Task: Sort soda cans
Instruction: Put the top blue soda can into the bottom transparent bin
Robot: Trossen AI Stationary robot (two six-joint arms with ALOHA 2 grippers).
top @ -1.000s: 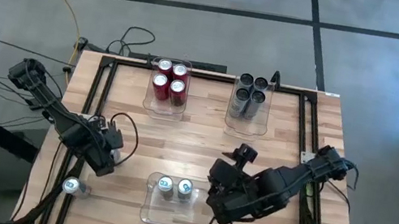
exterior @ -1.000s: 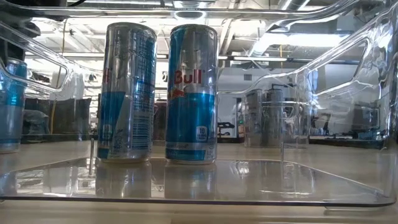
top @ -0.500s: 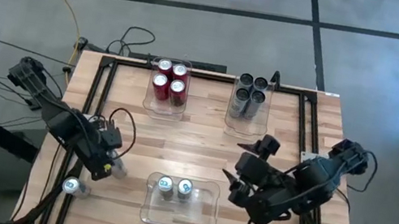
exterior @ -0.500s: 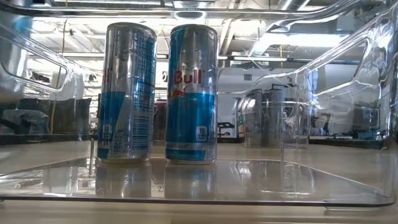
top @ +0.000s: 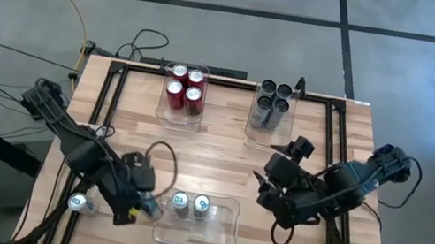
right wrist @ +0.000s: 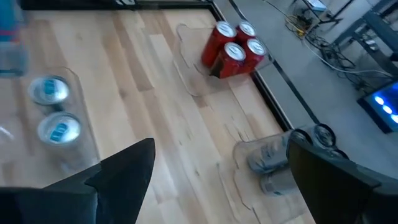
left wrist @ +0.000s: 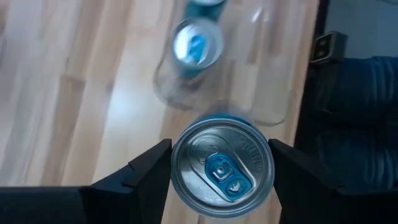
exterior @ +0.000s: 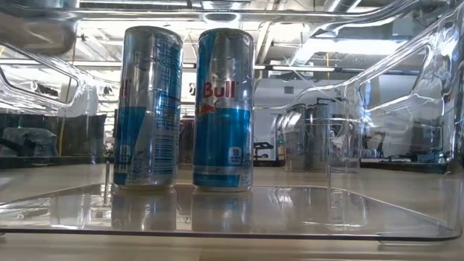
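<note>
My left gripper [top: 145, 205] is shut on a silver-blue soda can [left wrist: 222, 168] and holds it in the air by the left wall of the near clear bin [top: 221, 230]. Two more silver-blue cans [top: 190, 203] stand upright on their bases inside that bin, and also show in the low view [exterior: 223, 109]. Another silver-blue can [top: 77, 202] stands at the table's near left edge. My right gripper [top: 262, 191] hangs open to the right of the bin, with nothing between its fingers [right wrist: 124, 171]. My left gripper pinches the can between its two fingers, which sit on opposite sides of the wall just under the top rim [left wrist: 176, 169]. The fingers [left wrist: 149, 177] come slanting down from above. The can is lifted clear of the table, its top with the blue tab facing the wrist.
Several red cans [top: 185, 85] stand in a clear bin at the far left, and several dark grey cans [top: 273, 103] in a clear bin at the far right. Bare wood [top: 219, 163] lies between the three bins. Black rails [top: 104, 102] run along the table's edges.
My left gripper has risen and gone toward the near bin. The silver-blue can, which stood on the table a second ago, now hangs clear of it. My right gripper has drawn back from the bin, up and toward the table's far right, and stays open.
</note>
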